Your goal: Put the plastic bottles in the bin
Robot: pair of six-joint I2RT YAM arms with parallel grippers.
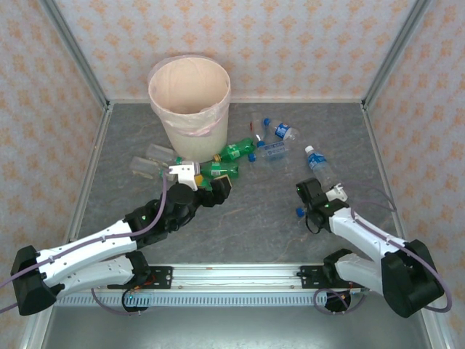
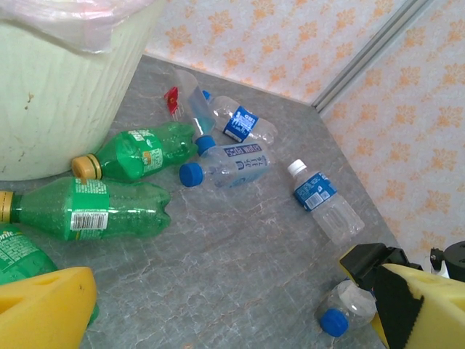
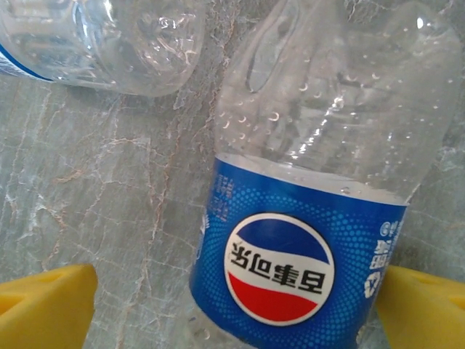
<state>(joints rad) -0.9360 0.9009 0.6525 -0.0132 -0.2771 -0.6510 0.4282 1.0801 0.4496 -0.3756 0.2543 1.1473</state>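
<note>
— Where do our grippers stand?

— Our right gripper is spread astride a clear plastic bottle with a blue Pepsi label. One yellow finger sits apart from it. The other may touch it, but we can't be sure.

— And the left?

— Our left gripper hangs wide open, gripping nothing, by green plastic bottles with yellow caps. These lie on the grey table beside the round cream bin with a pinkish liner. Clear blue-capped bottles lie further right.
</note>
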